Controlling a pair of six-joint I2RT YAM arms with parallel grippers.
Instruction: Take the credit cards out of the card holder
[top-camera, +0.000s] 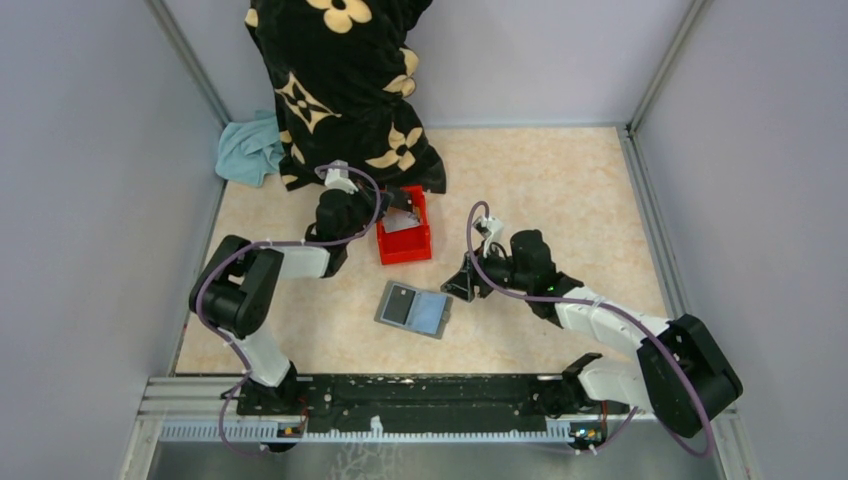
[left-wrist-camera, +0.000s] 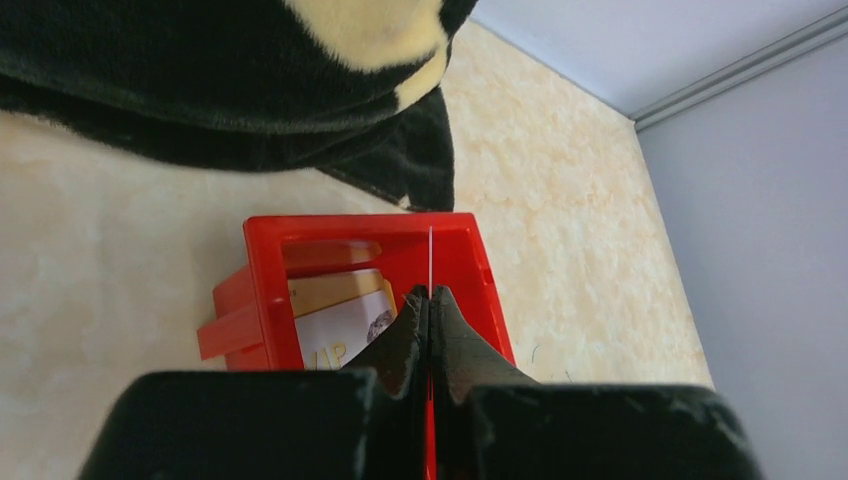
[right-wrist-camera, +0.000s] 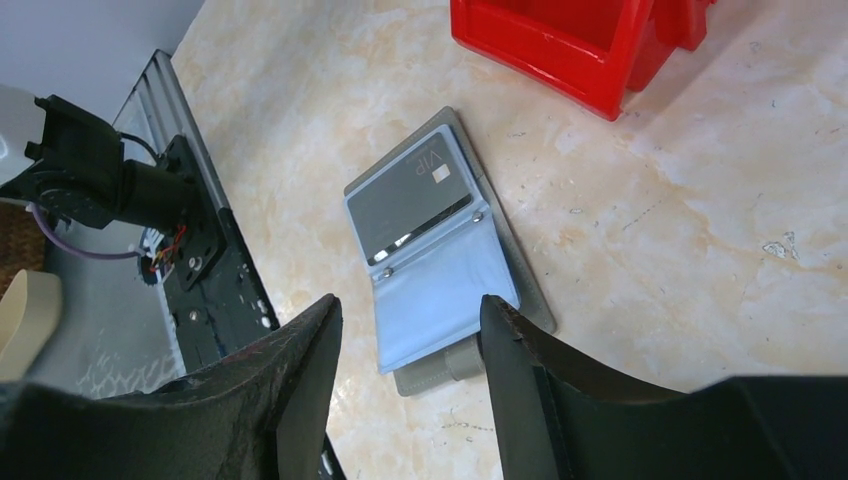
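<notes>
Top external shows a pale bench (top-camera: 560, 200) with a black flowered blanket (top-camera: 340, 90) heaped at its far edge, top cut off, and a blue cloth (top-camera: 248, 150) against its left side. Just near of it stands a red bin (top-camera: 405, 250). Over the bin the left fingers (left-wrist-camera: 400, 340) pinch shut on a grey card (top-camera: 403, 222), which shows only as a thin edge from the wrist. A tan card (left-wrist-camera: 335, 290) and a white card (left-wrist-camera: 340, 330) lie inside, partly hidden. Nearer, the card holder (top-camera: 413, 309) lies open with a dark card (right-wrist-camera: 410, 195) in its pocket. The right fingers (right-wrist-camera: 310, 360) hover spread and empty just right of it.
</notes>
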